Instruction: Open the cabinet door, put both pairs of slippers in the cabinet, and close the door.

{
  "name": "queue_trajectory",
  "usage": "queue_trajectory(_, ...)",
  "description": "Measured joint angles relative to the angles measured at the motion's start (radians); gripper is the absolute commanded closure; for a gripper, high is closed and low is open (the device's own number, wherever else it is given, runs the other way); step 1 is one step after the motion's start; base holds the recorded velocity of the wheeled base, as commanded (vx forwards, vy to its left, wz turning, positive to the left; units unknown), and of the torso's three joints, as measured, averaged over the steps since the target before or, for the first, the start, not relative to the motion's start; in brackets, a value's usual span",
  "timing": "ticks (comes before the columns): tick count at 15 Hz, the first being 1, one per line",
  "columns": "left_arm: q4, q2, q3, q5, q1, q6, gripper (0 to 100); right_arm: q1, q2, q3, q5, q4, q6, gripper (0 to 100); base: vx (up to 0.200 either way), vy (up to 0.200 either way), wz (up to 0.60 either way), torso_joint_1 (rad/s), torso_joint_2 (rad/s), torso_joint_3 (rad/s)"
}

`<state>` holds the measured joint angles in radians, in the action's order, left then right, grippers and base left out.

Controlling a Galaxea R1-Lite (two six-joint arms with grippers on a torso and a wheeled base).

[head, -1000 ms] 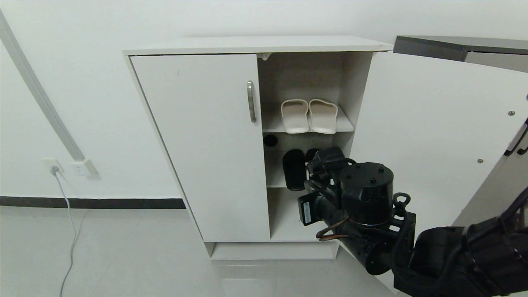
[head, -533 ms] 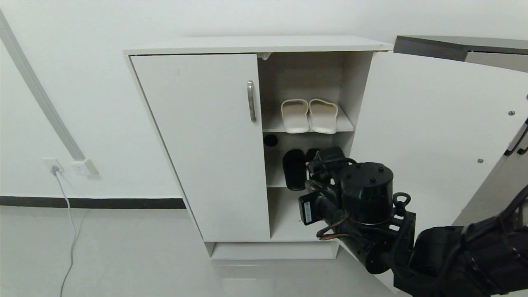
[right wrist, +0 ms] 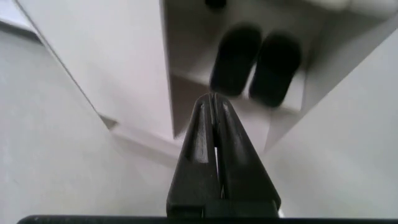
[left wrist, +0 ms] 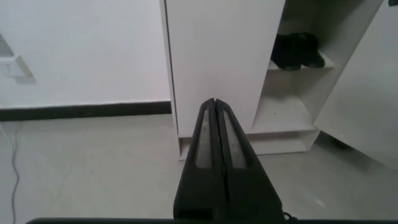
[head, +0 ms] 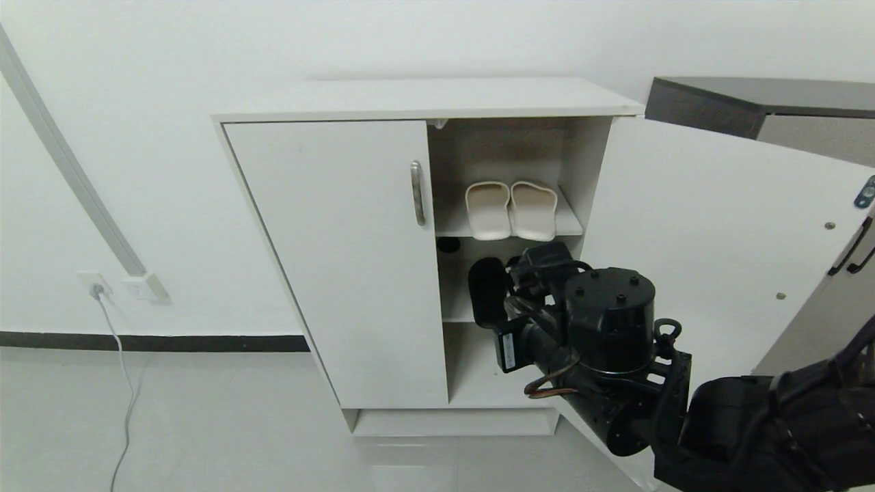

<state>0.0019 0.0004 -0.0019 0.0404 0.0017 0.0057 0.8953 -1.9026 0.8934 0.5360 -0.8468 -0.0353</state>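
Note:
The white cabinet (head: 424,99) has its left door (head: 342,260) closed and its right door (head: 704,246) swung wide open. A white pair of slippers (head: 511,208) lies on the upper shelf. A black pair of slippers (head: 485,294) lies on the middle shelf, half hidden by my right arm's wrist (head: 608,307), which hangs in front of the open compartment. My right gripper (right wrist: 213,99) is shut and empty, pointing at the black slippers (right wrist: 255,65) from a short distance. My left gripper (left wrist: 214,102) is shut, empty, low over the floor, facing the cabinet's base.
A grey cabinet (head: 765,102) stands behind the open door at the right, with a dark handle (head: 851,249) near it. A wall socket (head: 96,283) with a hanging cable and a slanted conduit (head: 68,164) are at the left. The tiled floor (head: 205,437) lies before the cabinet.
The whole head view has shifted, so the cabinet now sits lower in it: the camera has moved. Both pairs of slippers lie where they were.

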Motion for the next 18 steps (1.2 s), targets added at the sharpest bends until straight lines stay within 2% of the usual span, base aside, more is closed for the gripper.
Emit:
queue_trajectory(8,0.002,0.000,0.000,0.000,0.000,0.000,100,-0.004,0.002,-0.002,0.003,0.003,0.000,100,0.000,0.000,0.00,0.123,-0.47,-0.345)
queue_trajectory(18,0.001,0.000,0.000,0.000,-0.001,0.000,100,-0.004,0.003,-0.003,0.003,0.004,0.000,100,0.000,0.000,0.00,0.187,-0.50,-0.316)
